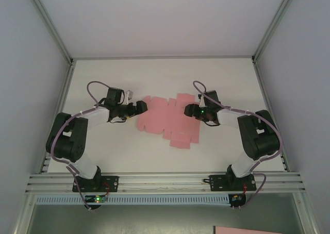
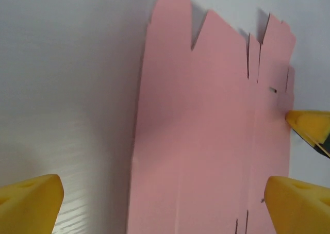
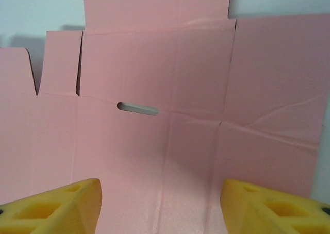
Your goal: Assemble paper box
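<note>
Left tool [image 1: 140, 107]: jaws wide, holding nothing, straddling the sheet's left edge with one finger over bare counter [image 1: 154, 74] and the other over pink.
Right tool [image 1: 188, 110]: jaws apart and empty, low over the sheet's right part, facing the slot.
Paper box [image 1: 165, 121]: an unfolded flat cut-out, lying on the counter between the two tools.
Long axis: runs roughly left to right, from one tool to the other.
Nearer arm: both are at the sheet, the right one further in.
Next move: probably closing the left tool on the sheet's left edge.
</note>
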